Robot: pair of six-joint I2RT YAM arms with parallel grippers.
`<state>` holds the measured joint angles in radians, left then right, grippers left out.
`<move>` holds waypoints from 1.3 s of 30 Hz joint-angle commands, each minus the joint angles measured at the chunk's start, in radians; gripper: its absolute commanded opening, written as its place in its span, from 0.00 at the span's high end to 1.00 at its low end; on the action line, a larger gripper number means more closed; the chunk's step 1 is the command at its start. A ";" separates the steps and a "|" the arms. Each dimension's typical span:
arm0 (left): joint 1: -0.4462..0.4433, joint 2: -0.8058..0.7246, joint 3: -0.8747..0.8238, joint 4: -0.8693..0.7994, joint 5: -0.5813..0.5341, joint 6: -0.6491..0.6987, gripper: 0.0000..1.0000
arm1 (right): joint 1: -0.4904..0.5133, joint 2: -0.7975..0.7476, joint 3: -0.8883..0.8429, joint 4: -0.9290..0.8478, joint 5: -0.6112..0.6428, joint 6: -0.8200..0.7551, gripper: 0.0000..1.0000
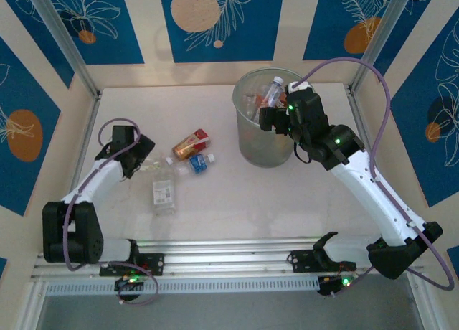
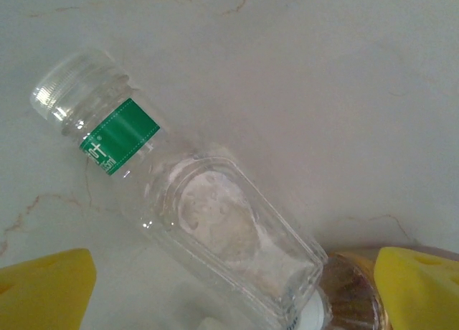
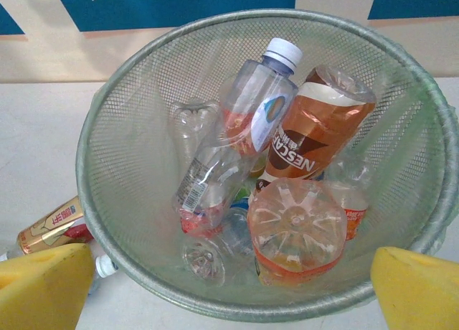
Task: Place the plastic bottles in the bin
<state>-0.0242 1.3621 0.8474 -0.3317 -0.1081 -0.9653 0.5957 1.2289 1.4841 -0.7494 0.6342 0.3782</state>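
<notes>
A clear plastic bottle [image 2: 193, 201] with a green label and clear cap lies on the table between the spread yellow pads [image 2: 46, 290] of my left gripper [image 2: 233, 294], which is open and not touching it. From above, that bottle [image 1: 163, 190] lies just right of the left gripper [image 1: 143, 161]. An amber bottle [image 1: 190, 143] and a small blue-labelled bottle [image 1: 199, 163] lie beside it. The bin [image 3: 122, 165] holds several bottles, among them a Nescafe bottle [image 3: 308, 140] and a white-capped clear one [image 3: 251, 107]. My right gripper [image 3: 233, 294] hangs open and empty over its near rim.
The bin [image 1: 251, 147] stands at the back right of the pale table, with the right gripper [image 1: 271, 118] at its rim. An amber bottle [image 3: 54, 222] lies outside the bin to its left. Metal posts and patterned walls close in the table on three sides.
</notes>
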 commanded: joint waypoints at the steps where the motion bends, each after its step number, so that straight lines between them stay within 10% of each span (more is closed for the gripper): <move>1: 0.015 0.037 0.020 0.039 -0.005 -0.027 0.01 | 0.006 0.007 0.023 -0.001 -0.017 0.022 0.01; 39: 0.013 0.440 0.223 0.175 0.046 -0.064 0.14 | 0.015 0.019 0.049 -0.039 -0.005 0.048 0.01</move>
<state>-0.0223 1.7760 1.0183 -0.1635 -0.0620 -1.0412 0.6033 1.2480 1.4914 -0.7788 0.6270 0.4057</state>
